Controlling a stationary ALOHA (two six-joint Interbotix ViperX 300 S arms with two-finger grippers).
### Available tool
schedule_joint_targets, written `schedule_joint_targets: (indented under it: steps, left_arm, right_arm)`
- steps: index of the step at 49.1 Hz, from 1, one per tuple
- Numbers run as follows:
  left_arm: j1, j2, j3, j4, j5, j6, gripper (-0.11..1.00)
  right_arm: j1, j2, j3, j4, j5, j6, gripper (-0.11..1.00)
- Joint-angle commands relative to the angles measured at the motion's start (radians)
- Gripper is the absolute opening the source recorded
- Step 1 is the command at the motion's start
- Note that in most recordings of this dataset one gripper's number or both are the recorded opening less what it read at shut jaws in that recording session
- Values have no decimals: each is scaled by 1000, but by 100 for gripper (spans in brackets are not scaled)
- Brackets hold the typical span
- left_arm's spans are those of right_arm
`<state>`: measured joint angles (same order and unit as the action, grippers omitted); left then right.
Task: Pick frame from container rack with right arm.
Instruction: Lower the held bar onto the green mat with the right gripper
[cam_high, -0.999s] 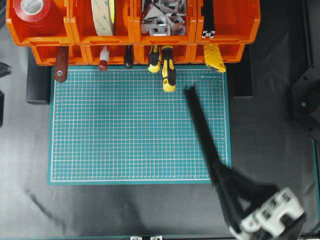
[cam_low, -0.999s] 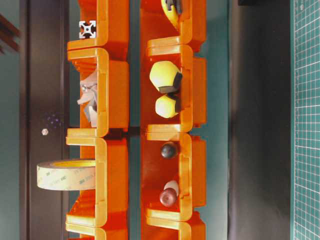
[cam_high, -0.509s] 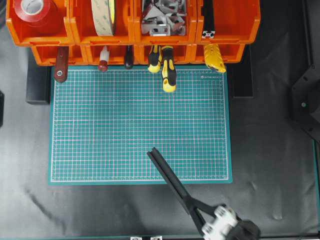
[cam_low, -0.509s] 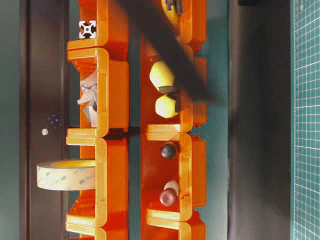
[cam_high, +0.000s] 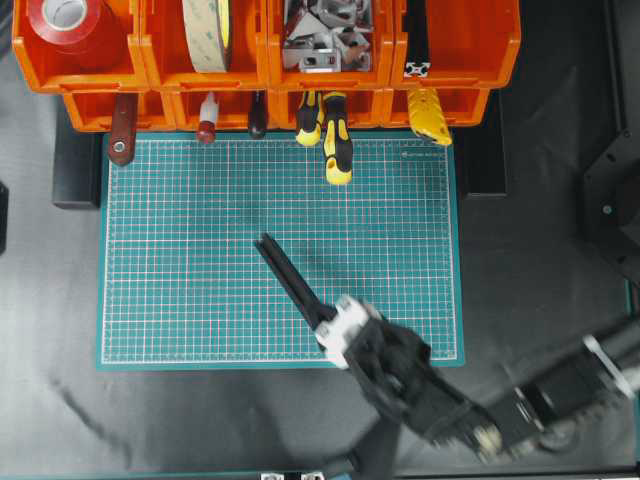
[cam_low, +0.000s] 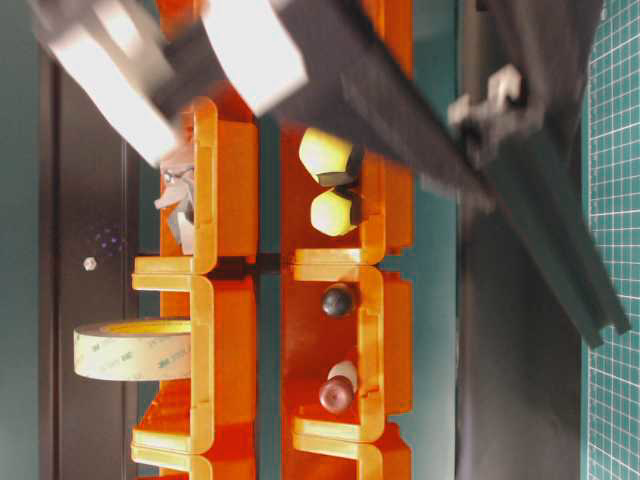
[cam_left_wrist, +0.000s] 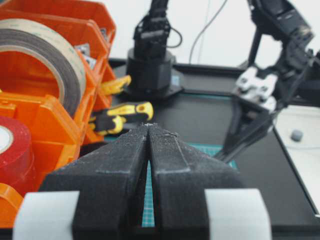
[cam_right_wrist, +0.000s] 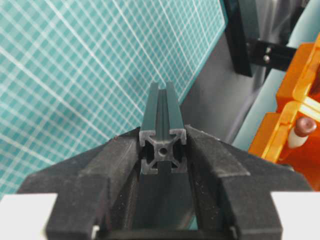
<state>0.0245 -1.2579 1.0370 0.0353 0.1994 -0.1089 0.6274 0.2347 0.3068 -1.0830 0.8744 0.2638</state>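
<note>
My right gripper (cam_high: 325, 322) is shut on a frame (cam_high: 290, 278), a slim black grooved bar, and holds it over the lower middle of the green mat (cam_high: 180, 250). The bar points up-left, away from the wrist. In the right wrist view its silvery cut end (cam_right_wrist: 162, 150) sits clamped between the fingers (cam_right_wrist: 120, 160). The orange container rack (cam_high: 150, 78) runs along the back. A second black frame (cam_high: 417, 45) lies in its upper right bin. My left gripper (cam_left_wrist: 149, 126) is shut and empty, facing across the table.
Yellow-and-black-handled tools (cam_high: 336, 145) stick out of the lower bins over the mat's back edge. Red tape (cam_high: 70, 25), a tape roll (cam_high: 205, 35) and metal brackets (cam_high: 325, 40) fill the upper bins. The right arm's links (cam_high: 540, 405) cross the front right corner.
My right gripper, holding the frame throughout, swung from the front right to the front edge, then moved up and left over the mat. The arm now blurs across the table-level view.
</note>
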Motion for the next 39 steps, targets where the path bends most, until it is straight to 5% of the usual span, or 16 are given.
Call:
schedule_joint_targets:
  steps: [1, 17, 39]
  left_arm:
    - [2, 9, -25, 3, -5, -2, 0]
    - [3, 15, -21, 3, -2, 0, 0]
    - [3, 15, -20, 3, -2, 0, 0]
  right_arm:
    - [-38, -26, 0, -14, -52, -9, 24]
    - [-138, 12, 8, -14, -140, -44, 24]
    - [-141, 21, 23, 11, -187, -40, 24]
